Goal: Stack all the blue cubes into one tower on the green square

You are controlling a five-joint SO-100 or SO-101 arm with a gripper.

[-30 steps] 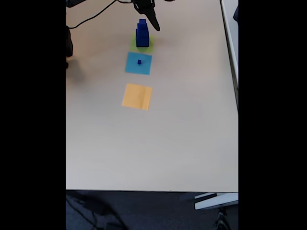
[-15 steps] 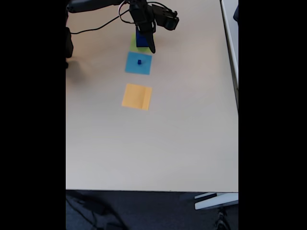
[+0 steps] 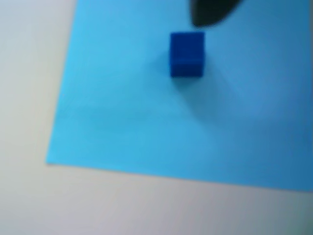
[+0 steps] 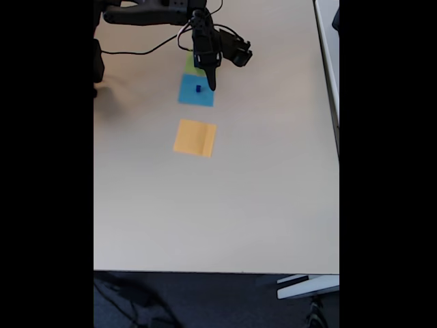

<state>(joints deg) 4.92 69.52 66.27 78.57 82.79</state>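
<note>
1 tiny blue cube (image 3: 187, 54) sits alone on the light-blue square (image 3: 146, 112), a little off that square's middle, and it is the landmark here. In the wrist view a dark fingertip (image 3: 210, 12) hangs just above and beside the cube, apart from it as far as the blur allows. In the fixed view the gripper (image 4: 211, 83) points down just beside the cube (image 4: 198, 87), with the arm (image 4: 205, 34) reaching over the far end of the counter (image 4: 273, 205).

Whether the jaws are wide or narrow I cannot tell; they hold nothing that shows.

The green square (image 4: 190, 64) lies just beyond the cube's patch, touching it, and the arm covers most of it, so any tower there is hidden. The orange square (image 4: 195, 137) lies on the near side of the cube, bare.

Judging from this, the task is near its end: this last small cube is yet to be grasped, lifted and set on top at the green square.
</note>
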